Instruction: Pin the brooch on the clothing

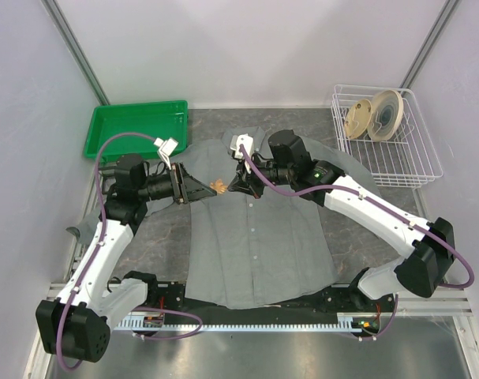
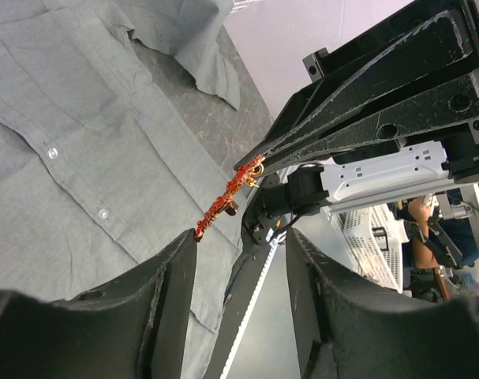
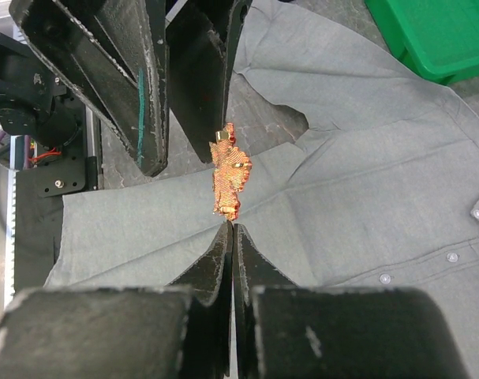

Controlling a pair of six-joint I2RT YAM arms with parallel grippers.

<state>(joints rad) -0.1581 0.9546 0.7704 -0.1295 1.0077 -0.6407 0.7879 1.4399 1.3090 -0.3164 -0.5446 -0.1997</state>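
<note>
Right fingers pinch shut on one end of the small orange-red flame-shaped brooch, aloft over the grey button-up shirt; left fingers gape, one tip touching it; a nudge could twist it loose.

The brooch is orange-red with gold glints against the plain grey shirt, whose buttons are pale. At upper left of the top view sits a bright green tray; at upper right a white wire basket; the tabletop is mottled grey
</note>
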